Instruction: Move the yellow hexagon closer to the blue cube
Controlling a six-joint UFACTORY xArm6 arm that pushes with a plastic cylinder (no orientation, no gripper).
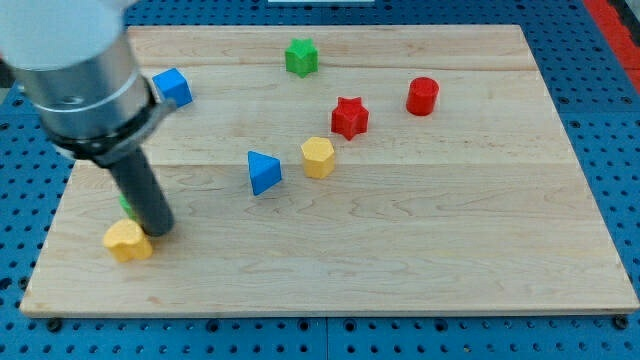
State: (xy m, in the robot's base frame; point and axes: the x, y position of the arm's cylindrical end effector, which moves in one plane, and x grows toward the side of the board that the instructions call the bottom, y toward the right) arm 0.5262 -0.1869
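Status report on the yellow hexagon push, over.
My tip low at the view's left, beside a yellow block. Yellow hexagon mid-board, untouched. Blue cube upper left. Blue triangular block sits just left of the hexagon.

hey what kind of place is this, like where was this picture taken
Probably a robotics lab bench: a wooden board rests on a blue perforated base, small coloured blocks like the yellow hexagon are scattered on it, and my tip rests there.
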